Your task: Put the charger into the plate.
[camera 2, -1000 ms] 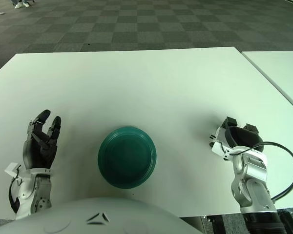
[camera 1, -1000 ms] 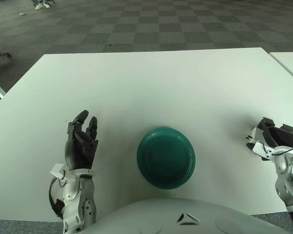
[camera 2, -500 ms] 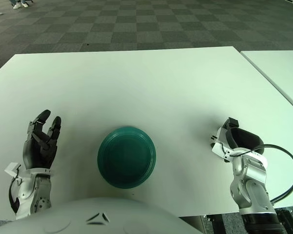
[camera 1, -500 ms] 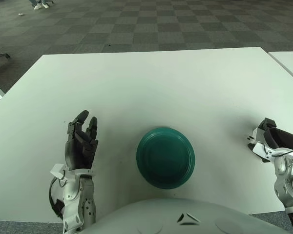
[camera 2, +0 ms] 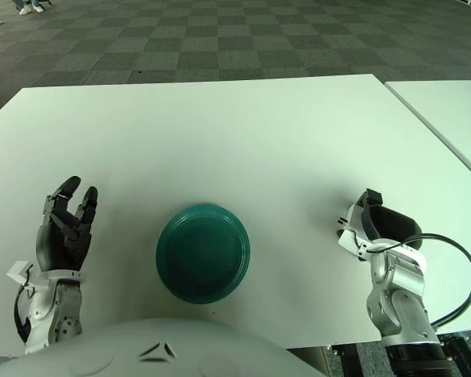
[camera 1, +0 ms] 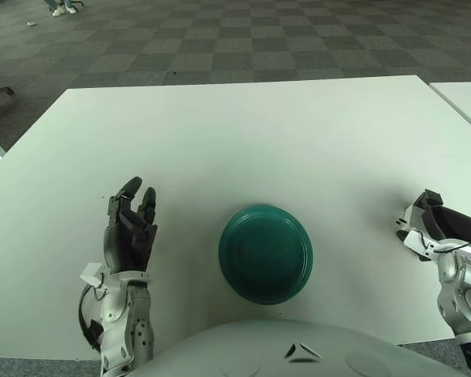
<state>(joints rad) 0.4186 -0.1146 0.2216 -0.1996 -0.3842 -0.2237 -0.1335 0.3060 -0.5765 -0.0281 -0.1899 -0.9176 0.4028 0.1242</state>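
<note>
Left hand near the surface's front-left edge, fingers spread, holding nothing. Right hand near the right edge; grip state unclear. Green plate at front centre, nothing inside. Charger not visible.

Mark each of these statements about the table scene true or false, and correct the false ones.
1. The green plate holds nothing. True.
2. The left hand has its fingers closed around a charger. False: its fingers are spread and it holds nothing.
3. The plate lies between the two hands. True: the left hand shows on its left side, the right hand on its right.
4. A charger lies on the white table beyond the plate. False: no charger shows anywhere on the tabletop.
5. The left hand is over the plate. False: it shows apart from the plate, to its left.
</note>
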